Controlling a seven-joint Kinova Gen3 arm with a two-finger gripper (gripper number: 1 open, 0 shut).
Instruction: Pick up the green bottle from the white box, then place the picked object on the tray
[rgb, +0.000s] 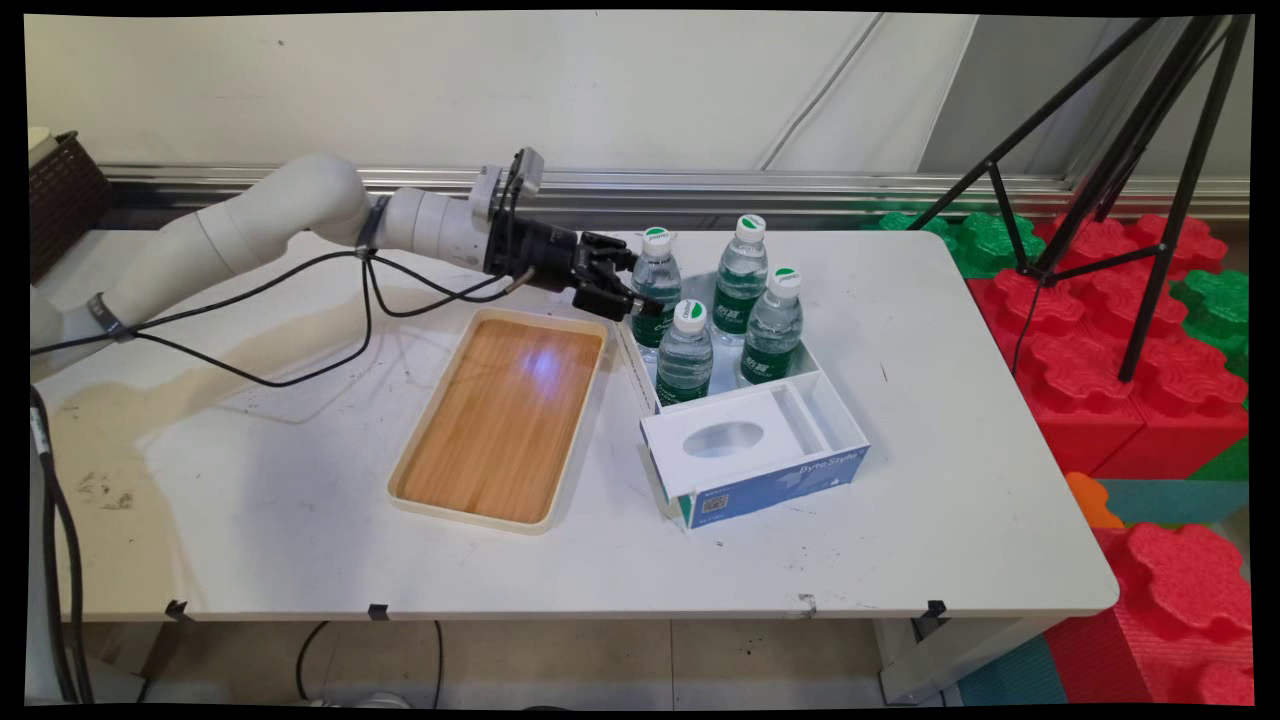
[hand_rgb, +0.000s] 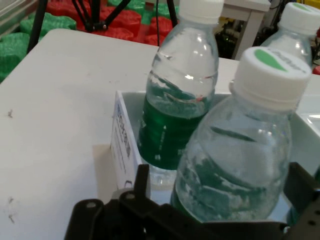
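Several clear water bottles with green labels and white caps stand in the back part of a white box (rgb: 790, 425) with a blue front. My gripper (rgb: 632, 293) reaches in level from the left, open, at the rear left bottle (rgb: 656, 275). In the hand view that bottle (hand_rgb: 240, 150) stands between my two fingers (hand_rgb: 141, 181), with a small gap on the left side; my gripper (hand_rgb: 220, 187) is not closed on it. A second bottle (hand_rgb: 180, 100) stands just behind it, and a third cap (hand_rgb: 300, 15) shows at the upper right. The box wall (hand_rgb: 122, 145) is below the left finger.
A shallow wooden tray (rgb: 500, 420) with a cream rim lies left of the box. A black tripod (rgb: 1150, 170) and red and green foam blocks (rgb: 1090, 340) stand off the table's right side. A dark basket (rgb: 60, 195) sits at the far left.
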